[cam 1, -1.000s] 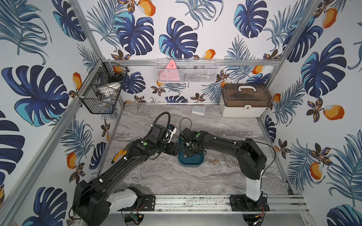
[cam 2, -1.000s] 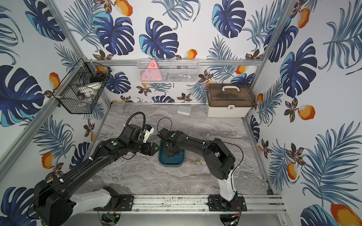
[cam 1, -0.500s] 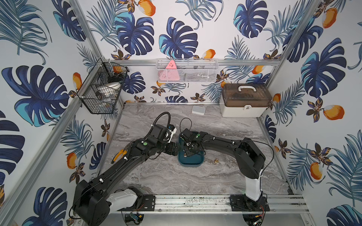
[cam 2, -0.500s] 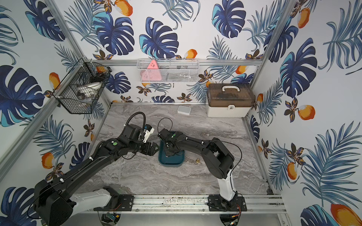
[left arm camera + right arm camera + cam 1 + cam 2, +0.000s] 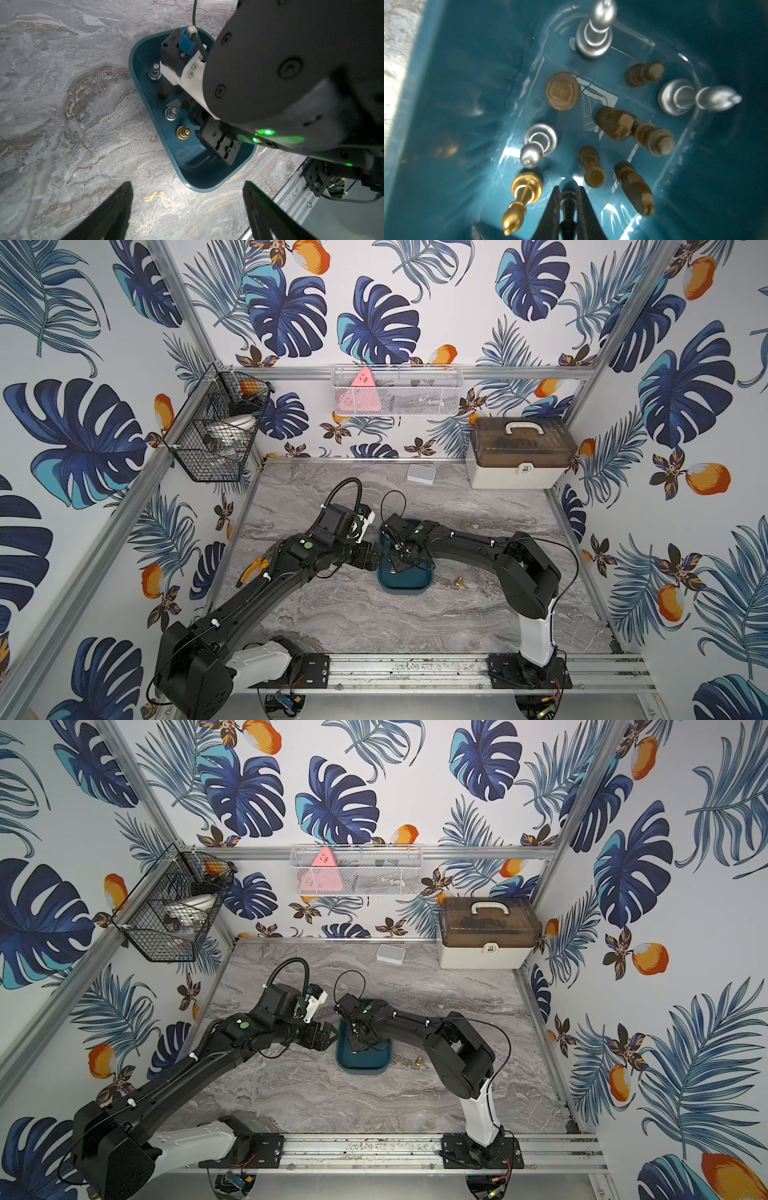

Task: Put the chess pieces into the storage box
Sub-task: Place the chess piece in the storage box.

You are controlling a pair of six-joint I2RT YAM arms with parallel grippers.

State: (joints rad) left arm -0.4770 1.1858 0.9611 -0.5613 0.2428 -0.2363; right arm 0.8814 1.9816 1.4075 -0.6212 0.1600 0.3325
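Looking at grey marble tabletop inside leaf-papered walls: the teal storage box sits mid-table with chess pieces inside. My right gripper pinches a dark piece down in it, left gripper gapes empty alongside. One brass piece stands outside.

Walls: leaf-and-fruit wallpaper all round, blue w/ orange.
Floor: grey marble-look top, gold veins.
Frame: alu rail up front.
Fittings: black wire basket on left wall; white mesh shelf on back wall; white case in far right corner.
Light: bright, even.
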